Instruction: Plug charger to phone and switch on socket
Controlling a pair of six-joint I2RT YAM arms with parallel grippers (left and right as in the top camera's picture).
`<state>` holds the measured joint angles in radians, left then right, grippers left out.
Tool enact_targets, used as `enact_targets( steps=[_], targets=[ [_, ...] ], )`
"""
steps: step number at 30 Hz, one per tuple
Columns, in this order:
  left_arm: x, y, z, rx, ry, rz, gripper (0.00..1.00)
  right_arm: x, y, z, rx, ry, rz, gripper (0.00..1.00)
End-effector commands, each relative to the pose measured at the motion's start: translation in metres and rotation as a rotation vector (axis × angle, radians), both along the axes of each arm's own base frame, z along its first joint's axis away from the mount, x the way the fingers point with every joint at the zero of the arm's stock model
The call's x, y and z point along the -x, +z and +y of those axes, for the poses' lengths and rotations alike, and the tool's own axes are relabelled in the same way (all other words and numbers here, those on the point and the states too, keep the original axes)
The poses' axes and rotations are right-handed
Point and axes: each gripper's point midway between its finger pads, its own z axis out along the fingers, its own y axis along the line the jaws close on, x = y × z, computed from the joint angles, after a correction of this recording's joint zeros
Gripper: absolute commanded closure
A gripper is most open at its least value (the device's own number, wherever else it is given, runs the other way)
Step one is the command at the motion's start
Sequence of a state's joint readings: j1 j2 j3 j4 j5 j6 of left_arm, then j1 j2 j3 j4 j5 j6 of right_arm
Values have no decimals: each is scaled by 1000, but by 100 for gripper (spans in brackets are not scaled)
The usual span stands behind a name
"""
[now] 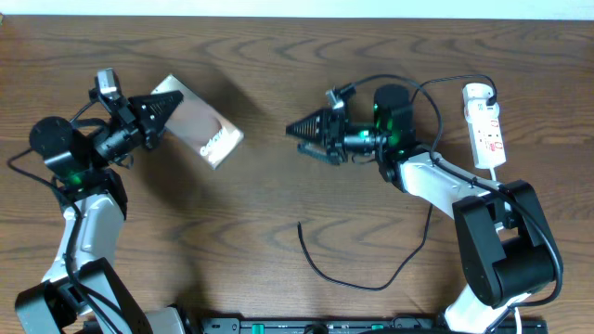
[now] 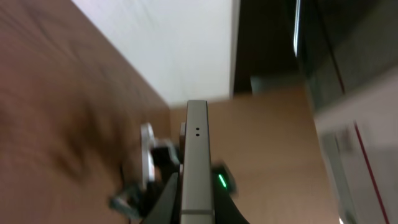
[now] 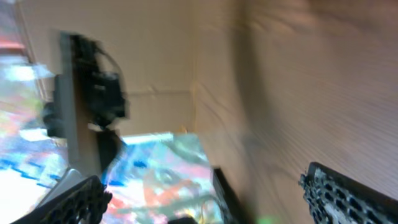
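The phone, a brownish-grey slab with white text at its lower end, is held tilted above the table by my left gripper, which is shut on its upper left end. In the left wrist view the phone's grey edge runs up between the jaws. My right gripper is open and empty at mid-table, pointing left toward the phone; its fingers are spread wide in the blurred right wrist view. The charger's thin black cable lies on the table, with its free end below the right gripper. The white socket lies at the far right.
The wooden table runs to a pale wall along the back. The charger cable runs up beneath the right arm's forearm toward the socket. A black bar lies along the front edge.
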<state>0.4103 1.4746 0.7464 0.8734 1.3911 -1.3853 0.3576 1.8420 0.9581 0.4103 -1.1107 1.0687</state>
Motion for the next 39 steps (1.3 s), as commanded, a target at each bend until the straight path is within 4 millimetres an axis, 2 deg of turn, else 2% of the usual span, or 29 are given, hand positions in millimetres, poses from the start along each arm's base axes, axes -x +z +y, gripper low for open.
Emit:
enact_targets(
  steps=[1, 6, 9, 11, 15, 20, 24, 27, 34, 39],
  targets=[
    [25, 17, -14, -32, -177, -38, 93, 14, -14, 2, 47, 85, -155, 1],
    [26, 25, -15, -78, -175, -122, 93, 31, -56, -4, 253, 105, -84, 1],
    [27, 29, -12, -109, -164, -175, 93, 49, -95, -21, 568, 118, -25, 3],
    [27, 31, -5, -119, -145, -189, 93, 59, -106, -28, 710, 133, -14, 3],
    [25, 31, 24, -126, -56, -185, 93, 78, -116, -27, 887, 166, -29, 4],
    [27, 31, 62, -133, 56, -174, 92, 93, -125, -32, 1020, 152, -11, 8],
    [31, 30, 81, -138, 107, -169, 93, 103, -131, -37, 1116, 132, -1, 9],
    [32, 30, 88, -140, 128, -167, 93, 109, -132, -34, 1152, 118, -2, 10],
    [32, 30, 88, -140, 128, -168, 93, 124, -137, -22, 1190, 116, -14, 10],
    [32, 30, 89, -140, 128, -167, 93, 134, -147, -22, 1231, 115, 16, 14]
  ],
)
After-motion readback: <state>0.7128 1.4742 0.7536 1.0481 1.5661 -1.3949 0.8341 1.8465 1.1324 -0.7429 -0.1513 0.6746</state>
